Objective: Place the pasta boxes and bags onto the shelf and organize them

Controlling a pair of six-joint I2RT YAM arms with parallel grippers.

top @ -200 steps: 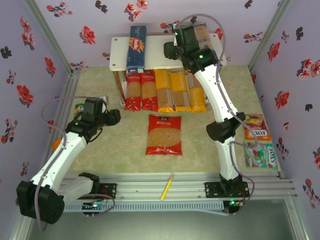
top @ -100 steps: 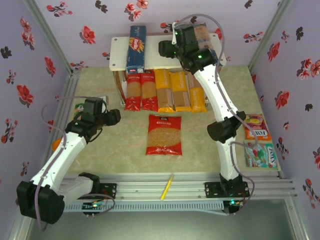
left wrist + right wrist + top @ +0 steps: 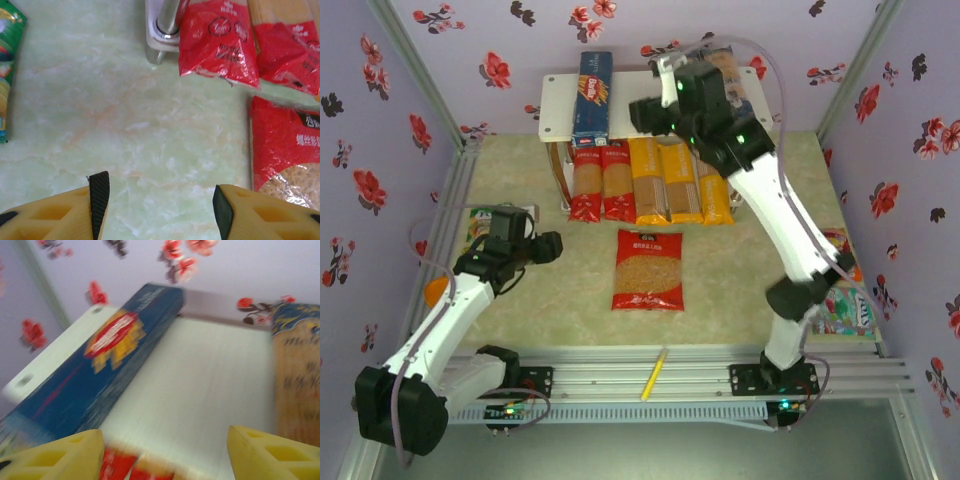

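While the dark-blue box (image 3: pixel 592 95) lay atop the shelf (image 3: pixel 555 110) and five narrow bags (image 3: pixel 650 180) sat on its lower tier, the wide red bag (image 3: pixel 648 270) lay unshelved on the table (image 3: pixel 550 300). The left gripper (image 3: pixel 157 200) and right gripper (image 3: pixel 165 450) both gaped, empty.

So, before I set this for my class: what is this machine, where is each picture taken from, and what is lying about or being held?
These are two robot arms bolted at the near edge of a table. One picture looks down from above and behind them; the other two come from a camera on each wrist. A white two-tier shelf stands at the back: a dark-blue pasta box on top, red-ended spaghetti bags and yellow-orange spaghetti bags beneath. A wider red pasta bag lies on the table, a yellow pen on the front rails, sweets packets at the right. The left tool hangs open over bare tabletop; the right tool is open above the shelf's top. Neither holds anything.
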